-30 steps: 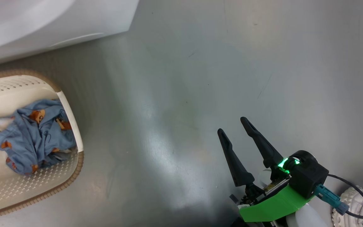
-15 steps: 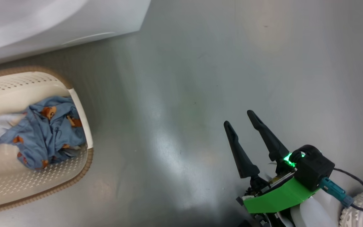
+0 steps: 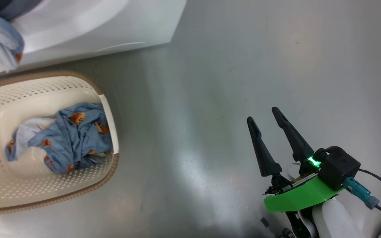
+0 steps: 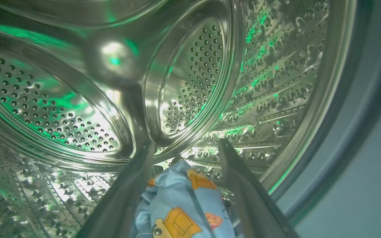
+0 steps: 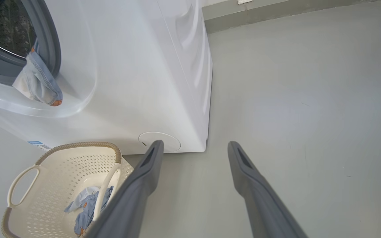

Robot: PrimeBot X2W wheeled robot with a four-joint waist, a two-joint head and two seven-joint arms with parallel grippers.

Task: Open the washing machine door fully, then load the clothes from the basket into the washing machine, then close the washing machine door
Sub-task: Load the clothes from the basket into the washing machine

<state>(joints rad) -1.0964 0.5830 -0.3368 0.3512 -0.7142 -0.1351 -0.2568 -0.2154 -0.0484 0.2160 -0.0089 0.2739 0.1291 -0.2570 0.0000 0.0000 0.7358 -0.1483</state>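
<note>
Left gripper [image 4: 186, 144]: fingers are spread apart inside the perforated steel drum [image 4: 45, 99]; nothing is clamped.
Printed garment [image 4: 180, 201]: light-blue cloth with orange cartoon figures is seen low between the left fingers; contact cannot be told.
Right gripper [image 3: 262, 114]: fingers are apart and empty above the grey floor [image 3: 210, 66], with the same spread as a second ago.
Basket [image 3: 111, 165]: cream-white perforated plastic with a brown rim, set before the white washing machine [image 3: 94, 29]; the blue clothes [image 3: 68, 138] are heaped in it as before.
Draped garment [image 5: 38, 82]: blue-and-white cloth is hung over the machine's opening.
Change: the left gripper has opened, and the draped garment is now seen at upper left.
</note>
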